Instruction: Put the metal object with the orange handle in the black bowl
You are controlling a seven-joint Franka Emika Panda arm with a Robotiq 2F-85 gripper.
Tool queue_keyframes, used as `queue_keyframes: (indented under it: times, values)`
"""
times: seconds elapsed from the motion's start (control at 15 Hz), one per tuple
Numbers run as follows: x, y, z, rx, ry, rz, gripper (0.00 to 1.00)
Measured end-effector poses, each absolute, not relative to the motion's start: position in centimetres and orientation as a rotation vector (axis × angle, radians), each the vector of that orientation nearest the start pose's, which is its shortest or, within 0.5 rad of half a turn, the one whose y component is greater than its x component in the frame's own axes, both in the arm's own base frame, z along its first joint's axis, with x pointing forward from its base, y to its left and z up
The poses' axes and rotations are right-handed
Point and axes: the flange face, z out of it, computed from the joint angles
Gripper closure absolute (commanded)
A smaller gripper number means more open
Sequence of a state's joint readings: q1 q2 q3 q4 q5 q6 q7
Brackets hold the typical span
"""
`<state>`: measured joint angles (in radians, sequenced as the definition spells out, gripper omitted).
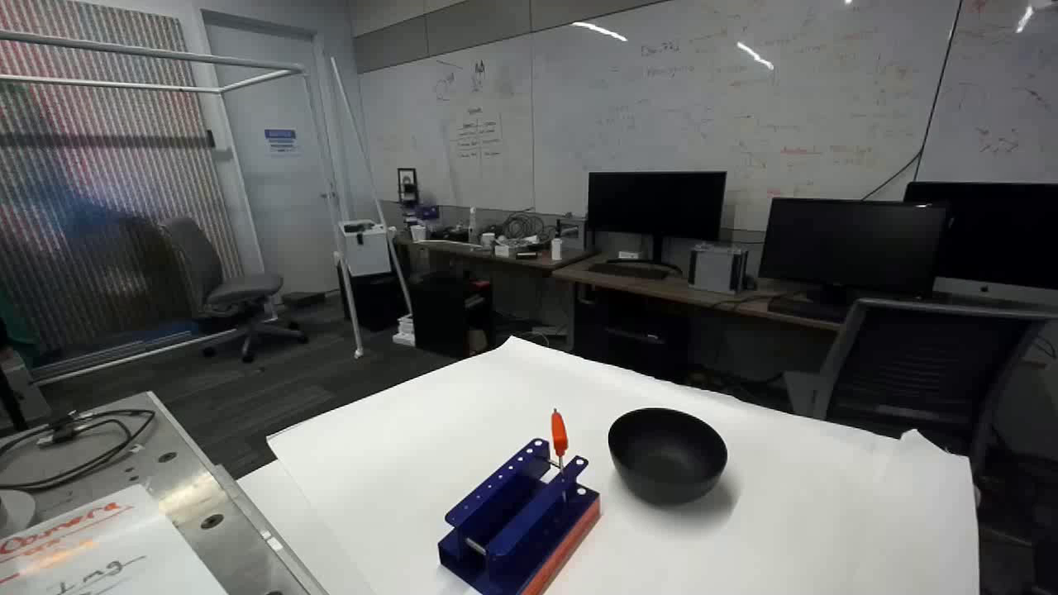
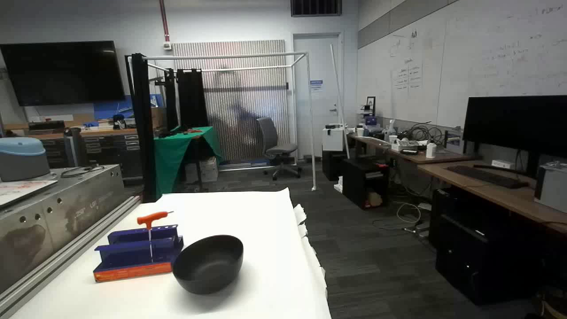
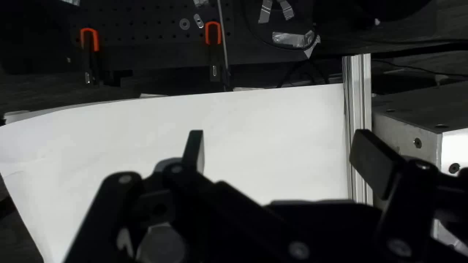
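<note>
Clearly one orange-handled tool (image 2: 149, 220), one bowl (image 1: 668, 456); two clamps (image 3: 214, 49), perhaps.

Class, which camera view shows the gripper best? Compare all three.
The wrist view: there the gripper looms large across the lower part, its fingers wide apart, though the picture's edge crops it. Neither exterior view shows any of it.

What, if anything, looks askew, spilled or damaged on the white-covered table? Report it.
The white paper covering stands out: in an exterior view, its edge right of the round black bowl is ragged and curled rather than straight, possibly torn. Nothing looks spilled; the metal tool with the orange handle stands upright in the blue slotted rack.
</note>
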<state>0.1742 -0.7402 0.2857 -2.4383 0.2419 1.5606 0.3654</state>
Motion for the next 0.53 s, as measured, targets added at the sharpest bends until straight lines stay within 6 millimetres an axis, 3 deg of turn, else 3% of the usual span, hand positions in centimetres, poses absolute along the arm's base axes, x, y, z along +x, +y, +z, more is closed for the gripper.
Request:
queue_keyframes:
  times: [0.53]
  values:
    - [26.99,17.97,53.09,-3.139,0.021,0.232,0.00]
